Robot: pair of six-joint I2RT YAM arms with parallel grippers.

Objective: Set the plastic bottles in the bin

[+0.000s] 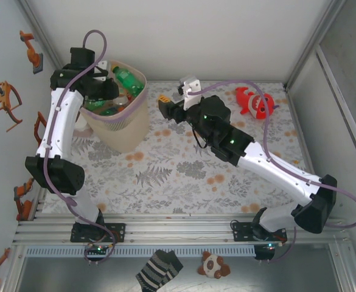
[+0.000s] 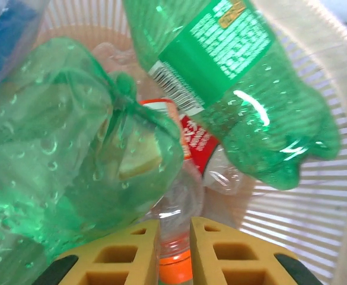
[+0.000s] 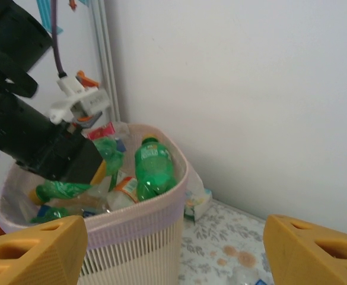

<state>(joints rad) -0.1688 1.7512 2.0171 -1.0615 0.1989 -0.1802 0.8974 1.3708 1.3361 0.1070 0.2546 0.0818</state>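
Your left gripper is empty over a clear bottle with an orange cap, among green bottles in the pink bin; your right gripper gapes wide.

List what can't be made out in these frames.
Bottle count: top view, the left arm covers part of the bin; bottles overlap.
Orange-capped bottle beneath the left tool: left wrist view, bottom edge cuts the cap, green bottles overlap the body.
Box behind the bin: right wrist view, bin hides most of it.
Label text: left wrist view, blurred.
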